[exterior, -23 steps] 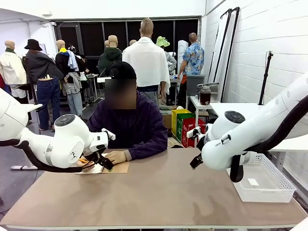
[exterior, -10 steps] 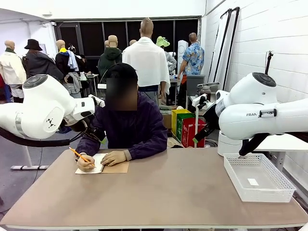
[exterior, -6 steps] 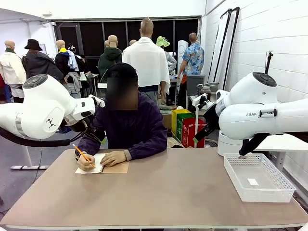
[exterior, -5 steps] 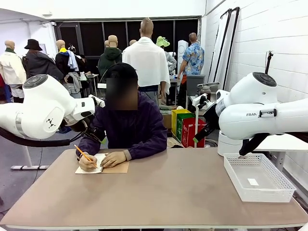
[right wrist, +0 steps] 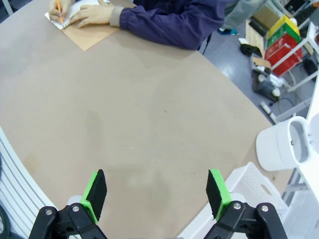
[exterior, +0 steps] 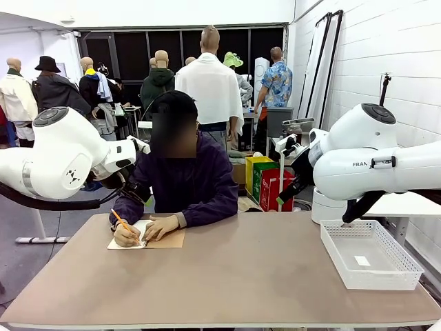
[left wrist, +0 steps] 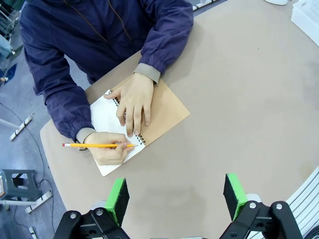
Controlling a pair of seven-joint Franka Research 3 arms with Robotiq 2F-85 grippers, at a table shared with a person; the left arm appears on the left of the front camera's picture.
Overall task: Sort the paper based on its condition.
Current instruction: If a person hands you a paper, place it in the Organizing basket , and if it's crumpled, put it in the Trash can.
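Observation:
A person at the far side writes with an orange pencil [left wrist: 94,145] on the white page [left wrist: 102,117] of a spiral notebook with a brown cover [left wrist: 167,109]. One hand [left wrist: 133,102] rests flat on the notebook [exterior: 165,241]. Loose paper is out of view. My left gripper [left wrist: 175,178] hangs open high above the table, just on my side of the notebook, with nothing between its green pads. My right gripper [right wrist: 155,173] is open and empty too, high over the table's right half, and the notebook [right wrist: 87,35] lies far off at its view's top left.
A white mesh basket [exterior: 368,254] stands at the table's right end with a small white slip in it; its corner shows in the right wrist view [right wrist: 239,199]. Both arms [exterior: 62,155] [exterior: 365,158] are raised to the sides. The brown tabletop [exterior: 234,276] lies bare between.
Both arms, earlier low over the table, have lifted up and back, and have held still for the last second. The person's pencil hand shifts slightly on the page.

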